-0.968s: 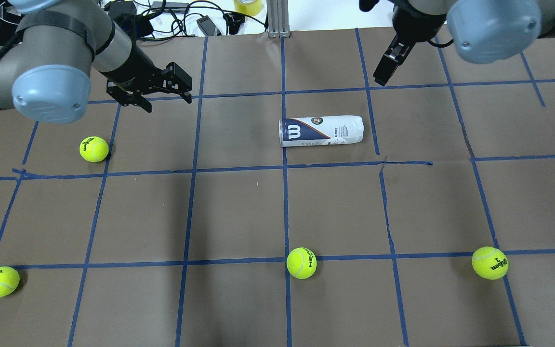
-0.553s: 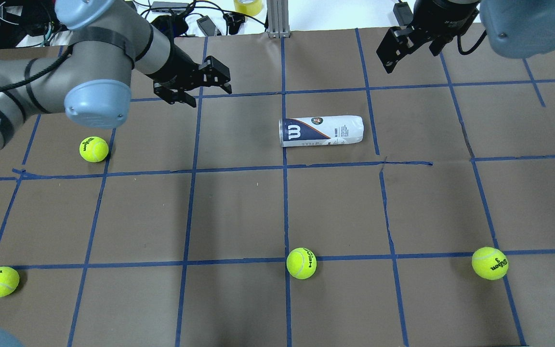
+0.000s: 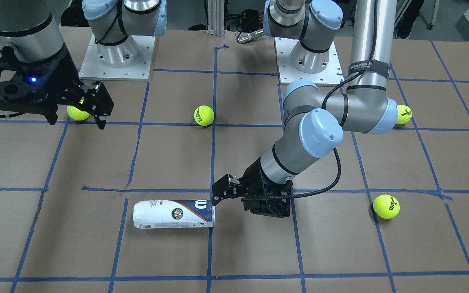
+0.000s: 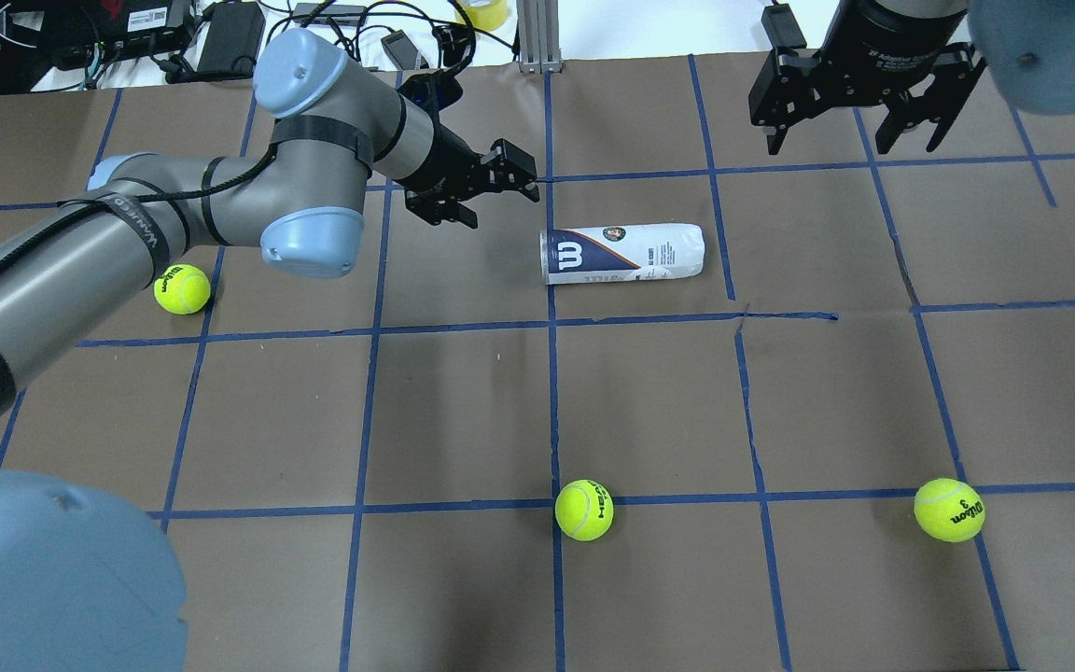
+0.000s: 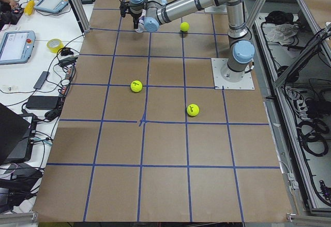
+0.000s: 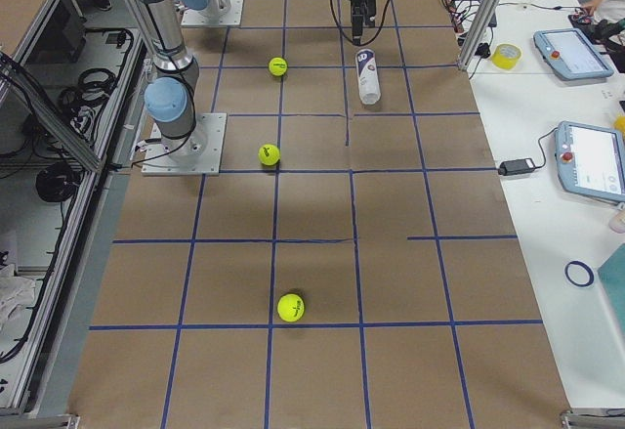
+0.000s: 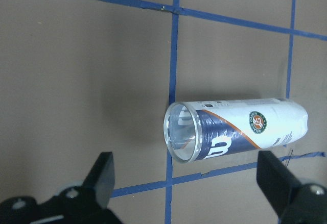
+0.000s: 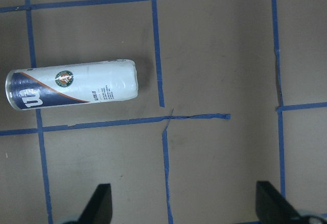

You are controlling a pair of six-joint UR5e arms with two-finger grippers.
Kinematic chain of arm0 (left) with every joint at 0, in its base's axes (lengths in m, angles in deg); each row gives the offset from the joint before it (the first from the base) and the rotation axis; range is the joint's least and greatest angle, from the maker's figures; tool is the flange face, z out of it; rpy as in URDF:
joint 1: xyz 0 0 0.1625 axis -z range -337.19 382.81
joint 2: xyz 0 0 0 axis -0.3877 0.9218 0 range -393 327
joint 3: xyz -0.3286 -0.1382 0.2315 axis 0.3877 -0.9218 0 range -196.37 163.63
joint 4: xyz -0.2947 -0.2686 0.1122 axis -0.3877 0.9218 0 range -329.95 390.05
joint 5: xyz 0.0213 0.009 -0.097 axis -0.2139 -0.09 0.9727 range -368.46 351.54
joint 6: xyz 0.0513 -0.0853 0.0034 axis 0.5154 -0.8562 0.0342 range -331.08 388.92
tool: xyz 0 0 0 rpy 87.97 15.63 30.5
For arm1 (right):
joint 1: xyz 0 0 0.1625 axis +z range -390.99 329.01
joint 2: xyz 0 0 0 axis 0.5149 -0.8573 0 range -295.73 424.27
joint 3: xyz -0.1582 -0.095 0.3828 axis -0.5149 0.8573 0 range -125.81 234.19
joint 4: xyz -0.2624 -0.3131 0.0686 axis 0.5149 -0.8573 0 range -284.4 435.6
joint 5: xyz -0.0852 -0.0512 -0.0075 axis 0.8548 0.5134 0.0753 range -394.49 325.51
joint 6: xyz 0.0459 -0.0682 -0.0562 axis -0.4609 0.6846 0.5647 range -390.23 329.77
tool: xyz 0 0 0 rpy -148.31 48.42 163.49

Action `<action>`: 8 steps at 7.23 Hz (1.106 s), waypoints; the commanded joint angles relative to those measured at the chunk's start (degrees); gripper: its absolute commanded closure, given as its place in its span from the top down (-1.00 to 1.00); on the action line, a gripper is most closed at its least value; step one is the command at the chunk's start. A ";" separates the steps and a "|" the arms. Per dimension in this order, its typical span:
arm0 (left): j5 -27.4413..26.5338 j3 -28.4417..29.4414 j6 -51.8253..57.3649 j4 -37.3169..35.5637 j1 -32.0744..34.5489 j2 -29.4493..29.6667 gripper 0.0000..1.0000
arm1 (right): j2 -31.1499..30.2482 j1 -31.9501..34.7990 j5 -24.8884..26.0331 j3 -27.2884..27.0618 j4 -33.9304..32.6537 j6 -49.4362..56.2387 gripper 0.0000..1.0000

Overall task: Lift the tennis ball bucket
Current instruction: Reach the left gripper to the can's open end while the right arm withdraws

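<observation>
The tennis ball bucket (image 4: 621, 254) lies on its side on the brown table, navy "W" end toward the robot's left. It also shows in the front view (image 3: 173, 214), the left wrist view (image 7: 235, 130) and the right wrist view (image 8: 71, 84). My left gripper (image 4: 505, 207) is open and empty, hovering just left of the can's clear open end without touching it (image 3: 218, 194) (image 7: 184, 157). My right gripper (image 4: 850, 140) is open and empty, high over the back right of the table, well away from the can (image 8: 182, 188).
Tennis balls lie at the left (image 4: 182, 288), the front middle (image 4: 584, 510) and the front right (image 4: 949, 510). Blue tape lines grid the table. Cables and boxes (image 4: 220, 28) lie beyond the far edge.
My left arm has swung right, bringing its open gripper close to the can's open end. My right gripper has moved right and turned to face down. The can has not moved.
</observation>
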 commanded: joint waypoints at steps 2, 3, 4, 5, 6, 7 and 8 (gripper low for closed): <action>3.53 0.09 -3.43 -5.45 2.72 5.92 1.00 | -0.52 0.04 5.94 -0.13 0.21 -0.25 1.00; 3.62 0.00 -3.69 -8.24 2.99 6.97 1.00 | -0.52 0.04 6.77 -0.13 -0.06 -0.33 1.00; 4.75 0.00 -3.86 -9.49 3.43 7.68 1.00 | -0.52 -0.05 6.77 -0.21 0.11 -0.33 1.00; 5.37 0.00 -3.86 -9.59 3.61 7.95 0.72 | -0.43 -0.05 6.43 -0.21 0.20 -0.68 1.00; 7.73 0.00 -3.95 -8.98 3.61 7.95 0.32 | -0.34 -0.13 3.03 -0.21 0.38 -1.12 1.00; 9.05 0.00 -3.95 -8.89 3.61 8.21 -0.11 | -0.08 -0.14 0.04 -0.30 0.38 -1.21 1.00; 9.50 0.17 -4.65 -8.89 3.61 8.13 -0.99 | -0.08 -0.05 0.01 -0.30 0.47 -1.21 1.00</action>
